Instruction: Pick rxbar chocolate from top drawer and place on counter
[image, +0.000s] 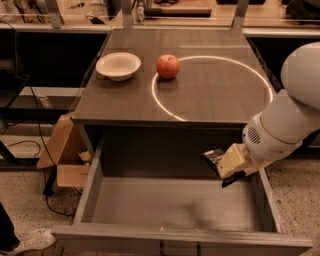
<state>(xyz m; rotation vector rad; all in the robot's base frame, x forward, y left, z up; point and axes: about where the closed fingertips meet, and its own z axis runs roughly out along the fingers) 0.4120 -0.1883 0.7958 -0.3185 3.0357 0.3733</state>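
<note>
The top drawer (165, 205) is pulled open below the counter (210, 85), its grey inside bare. My gripper (227, 164) hangs over the drawer's right side, just under the counter's front edge. It is shut on the rxbar chocolate (214, 156), a black wrapper sticking out to the left of the cream fingers. The bar is held clear above the drawer floor. The white circle (212, 87) marks the counter top.
A red apple (167, 66) sits on the circle's left rim and a white bowl (118, 65) stands left of it. A cardboard box (65, 152) lies on the floor left of the drawer. A shoe (30, 241) shows at bottom left.
</note>
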